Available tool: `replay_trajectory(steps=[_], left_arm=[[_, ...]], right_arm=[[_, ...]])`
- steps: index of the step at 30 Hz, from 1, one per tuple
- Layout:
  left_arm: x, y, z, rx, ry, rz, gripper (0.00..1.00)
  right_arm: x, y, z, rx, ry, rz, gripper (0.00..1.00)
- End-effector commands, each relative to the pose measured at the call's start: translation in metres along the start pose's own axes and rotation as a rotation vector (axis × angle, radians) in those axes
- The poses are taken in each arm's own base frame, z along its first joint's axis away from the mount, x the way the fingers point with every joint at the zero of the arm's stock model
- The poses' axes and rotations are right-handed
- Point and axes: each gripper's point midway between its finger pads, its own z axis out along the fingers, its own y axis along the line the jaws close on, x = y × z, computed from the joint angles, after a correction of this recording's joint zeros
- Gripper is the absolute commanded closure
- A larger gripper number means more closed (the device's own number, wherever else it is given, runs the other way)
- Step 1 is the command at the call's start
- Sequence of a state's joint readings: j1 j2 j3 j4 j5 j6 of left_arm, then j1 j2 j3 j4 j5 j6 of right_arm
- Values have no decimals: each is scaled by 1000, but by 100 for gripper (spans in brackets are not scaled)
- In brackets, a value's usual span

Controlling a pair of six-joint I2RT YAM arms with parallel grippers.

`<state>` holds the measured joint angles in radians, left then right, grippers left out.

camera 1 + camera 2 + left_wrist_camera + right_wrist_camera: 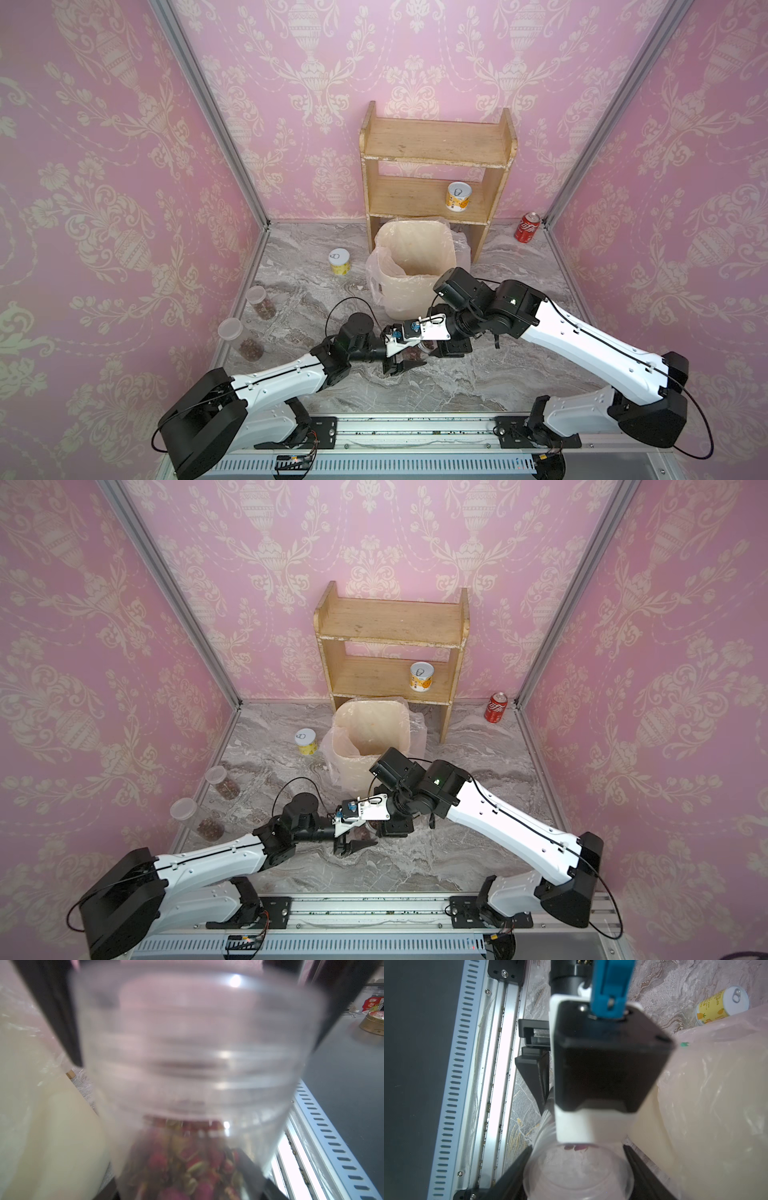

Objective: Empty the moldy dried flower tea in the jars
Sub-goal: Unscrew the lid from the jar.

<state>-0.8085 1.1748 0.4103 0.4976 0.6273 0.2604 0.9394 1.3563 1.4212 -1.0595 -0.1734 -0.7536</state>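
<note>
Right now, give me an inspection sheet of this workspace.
Surface: grey marble-pattern tabletop, no spill seen.
Job's things: two lidded clear plastic jars of pinkish dried flower tea at left; a third jar held near the cream lined bin.
Clutter: two yellow-and-white tins, one on the wooden shelf; red cola can.
Grippers: left gripper and right gripper, jaws shut on the third jar.
Cables: black loops at both arms.
Surroundings: pink patterned walls.

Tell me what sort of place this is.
Likely a staged robot test booth dressed as a home corner: pink wallpaper panels held in an aluminium frame, a marble-look tabletop, and a small wooden shelf behind a lined bin.
</note>
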Motion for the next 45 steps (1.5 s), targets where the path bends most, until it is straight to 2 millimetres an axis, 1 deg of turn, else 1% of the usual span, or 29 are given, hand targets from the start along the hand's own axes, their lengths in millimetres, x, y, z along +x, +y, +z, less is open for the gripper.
replay_trajectory(steps=[1, 3, 4, 5, 6, 8, 10, 12, 13, 14, 16, 19, 20, 23, 28, 34, 45], left_arm=[[-14, 5, -2, -6, -46, -60, 67], [-13, 10, -3, -35, -41, -53, 67], [-13, 12, -3, -52, -39, -46, 67], [-12, 15, -4, -68, -35, -43, 67], [-11, 18, -5, -88, -31, -36, 67], [-10, 21, -6, -115, -21, -24, 67], [-9, 26, -8, -143, -10, -12, 67], [-9, 28, -9, -160, -4, -1, 67], [-10, 31, -10, -173, -4, 4, 67], [-9, 32, -10, -182, 0, 7, 67], [-9, 36, -10, -200, 5, 14, 67], [-8, 41, -10, -225, 13, 22, 67], [-8, 43, -10, -236, 17, 22, 67], [-7, 48, -10, -262, 31, 21, 67], [-10, 51, -10, -271, 30, 21, 67], [-11, 51, -10, -271, 27, 16, 68], [-12, 51, -11, -272, 22, 13, 68]], right_arm=[[-3, -5, -8, 65, -20, -76, 29], [-13, -11, -16, 112, -93, -18, 18], [-19, -11, -22, 121, -143, 17, 12], [-25, -12, -30, 129, -196, 46, 5], [-31, -13, -39, 144, -261, 91, 1], [-39, -16, -57, 175, -380, 187, 1], [-42, -21, -75, 212, -487, 330, 2], [-36, -31, -91, 262, -547, 529, 5], [-30, -36, -96, 276, -552, 647, 5], [-23, -40, -99, 289, -537, 746, 3], [-2, -48, -97, 318, -448, 960, 0], [21, -51, -84, 336, -323, 1161, 0], [24, -51, -79, 330, -304, 1202, 0], [22, -50, -67, 289, -303, 1277, 0], [25, -51, -47, 261, -260, 1330, 1], [17, -49, -30, 190, -250, 1343, 3], [10, -52, -13, 144, -230, 1343, 9]])
